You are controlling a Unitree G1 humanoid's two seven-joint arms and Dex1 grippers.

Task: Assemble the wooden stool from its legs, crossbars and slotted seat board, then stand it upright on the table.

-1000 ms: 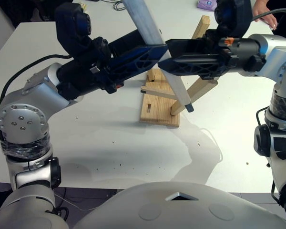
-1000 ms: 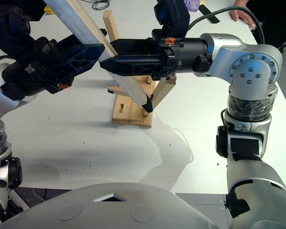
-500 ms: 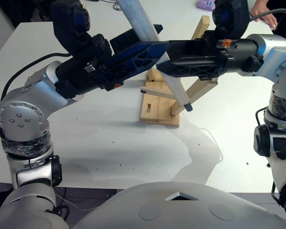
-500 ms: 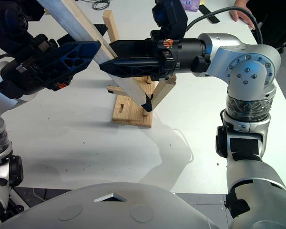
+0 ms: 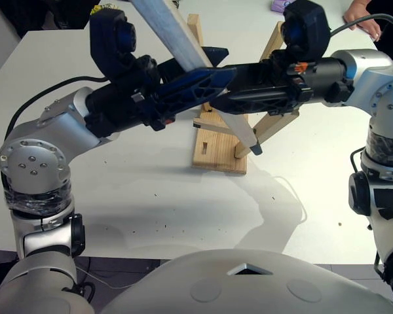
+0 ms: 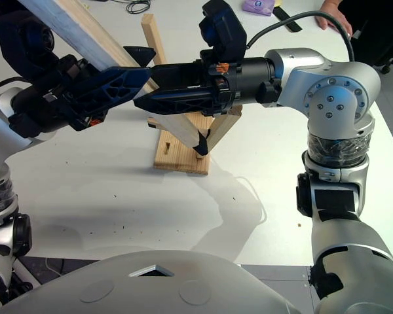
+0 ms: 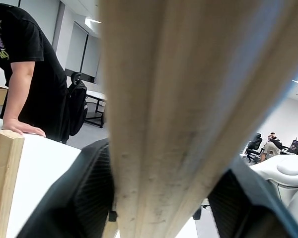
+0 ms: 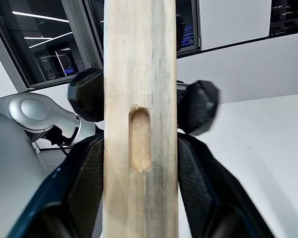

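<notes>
L gripper (image 6: 132, 62) & R gripper (image 6: 150, 91) both pinch leg (image 6: 85, 33) mid-air over seat (image 5: 213, 160). Best: line low end w/ slot (image 5: 205, 145), lower straight, no twist.

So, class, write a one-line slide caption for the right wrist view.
Right gripper shut on a wooden stool leg, its oval slot in plain view.

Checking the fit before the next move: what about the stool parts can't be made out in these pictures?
Held leg: upper end cut off by the eye views' top edge.
Its lower tip: overlaps a tilted leg in the eye views; contact with the seat board unclear.
Crossbar: right end hidden behind the held leg.
Mounted legs: middles behind left gripper and right gripper.
</notes>
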